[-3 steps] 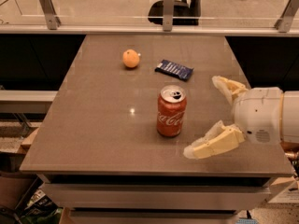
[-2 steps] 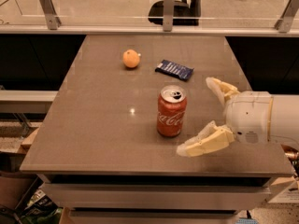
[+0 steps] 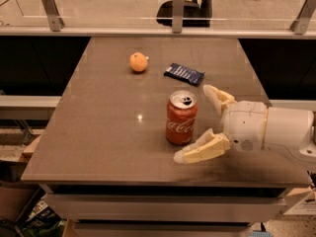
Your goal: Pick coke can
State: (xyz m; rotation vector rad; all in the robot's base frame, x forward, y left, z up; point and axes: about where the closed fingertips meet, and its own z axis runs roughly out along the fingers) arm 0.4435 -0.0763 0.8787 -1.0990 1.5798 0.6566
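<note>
Grey and glossy, the counter (image 3: 108, 147) carries three things under a glass rail; the coke can (image 3: 181, 118) stands upright a little right of its middle, toward the near edge, silver top and pull tab facing up, white script facing the camera.

From the right comes the pincer (image 3: 193, 123), low and level with the can; its two pale fingers are spread wide apart, one reaching along the near side of the can's base, the other angled behind the can's right shoulder; the can sits at the mouth of that gap, not yet gripped; whether the near finger touches it I cannot tell. The wide spread looks meant to take in the can's full width before closing, and the side approach suits an upright cylinder.

Further back lie a dark blue wrapper (image 3: 184, 73), near the far finger but apart from it, and an orange (image 3: 138, 62) well to the left; neither blocks the grasp.
</note>
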